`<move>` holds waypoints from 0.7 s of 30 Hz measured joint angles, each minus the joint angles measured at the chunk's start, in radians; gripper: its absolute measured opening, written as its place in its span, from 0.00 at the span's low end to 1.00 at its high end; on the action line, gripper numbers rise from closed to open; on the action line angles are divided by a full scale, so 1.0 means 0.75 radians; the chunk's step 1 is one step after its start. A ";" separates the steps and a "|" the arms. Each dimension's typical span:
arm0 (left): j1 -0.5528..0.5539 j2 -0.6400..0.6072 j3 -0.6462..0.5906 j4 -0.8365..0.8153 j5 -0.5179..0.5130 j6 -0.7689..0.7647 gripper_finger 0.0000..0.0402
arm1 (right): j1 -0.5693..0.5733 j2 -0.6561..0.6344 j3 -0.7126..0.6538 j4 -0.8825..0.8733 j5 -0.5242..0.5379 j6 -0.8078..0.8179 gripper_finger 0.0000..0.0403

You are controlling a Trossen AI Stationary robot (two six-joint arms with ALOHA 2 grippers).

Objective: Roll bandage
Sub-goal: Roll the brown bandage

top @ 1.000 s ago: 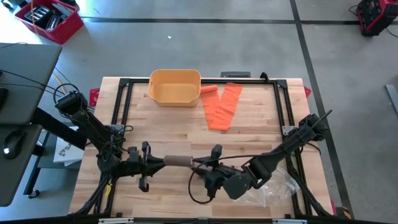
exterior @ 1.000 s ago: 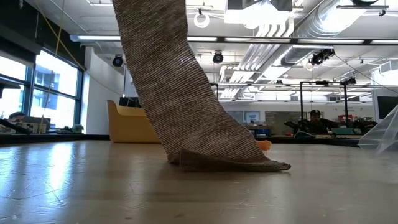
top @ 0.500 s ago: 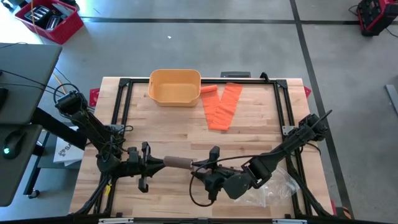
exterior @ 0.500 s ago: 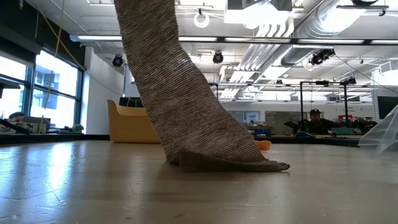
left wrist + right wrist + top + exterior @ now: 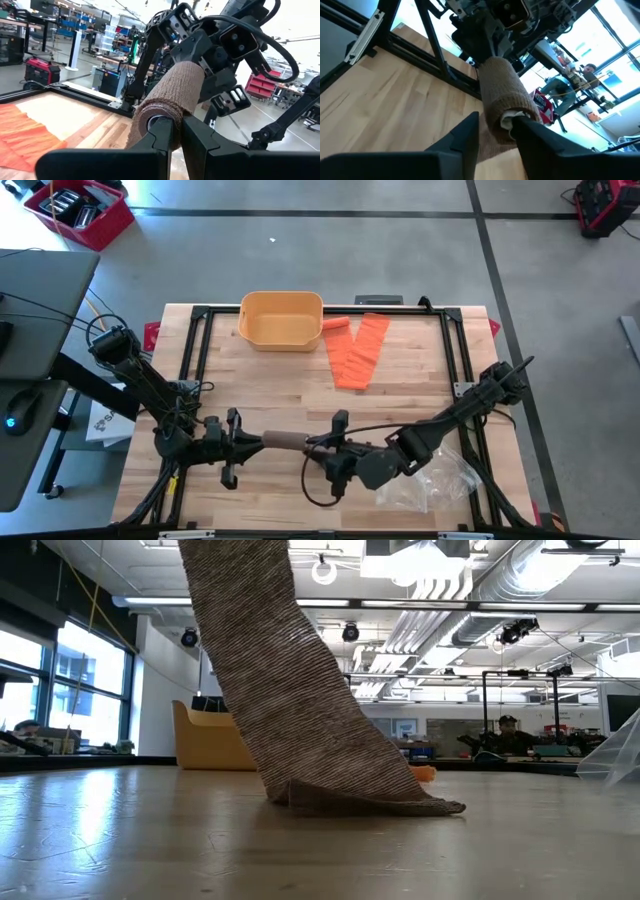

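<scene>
A: High view first: the brown bandage roll (image 5: 285,441) lies level above the desk (image 5: 270,385) near its front edge, held between the left gripper (image 5: 255,442) and the right gripper (image 5: 318,450).

B: How do the jaws stand?

A: The left wrist view shows the left jaws pressed together on one end of the roll. In the right wrist view the right jaws sit on either side of the other end, but I cannot tell whether they pinch it.

B: What does the low view add?

A: A loose tail hangs from the roll to the wood and folds there; it fills the middle of that view and the arms are out of sight above.

B: And around it?

A: An orange bin (image 5: 282,320) at the far edge, an orange bandage (image 5: 358,352) unrolled beside it, well apart from the roll. A clear plastic wrapper (image 5: 440,480) lies under the right arm.
</scene>
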 joint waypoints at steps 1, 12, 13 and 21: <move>0.000 0.000 0.000 0.002 0.005 0.000 0.06 | -0.001 0.000 0.000 0.000 0.000 -0.001 0.23; -0.008 -0.010 0.000 0.003 0.025 0.012 0.11 | 0.006 -0.003 0.000 0.005 0.042 0.039 0.02; -0.012 -0.015 0.000 0.003 0.028 0.013 0.13 | 0.011 -0.004 0.000 0.007 0.045 0.046 0.02; -0.076 -0.086 0.000 -0.104 0.036 0.049 0.24 | 0.044 -0.017 0.000 0.011 0.068 0.060 0.00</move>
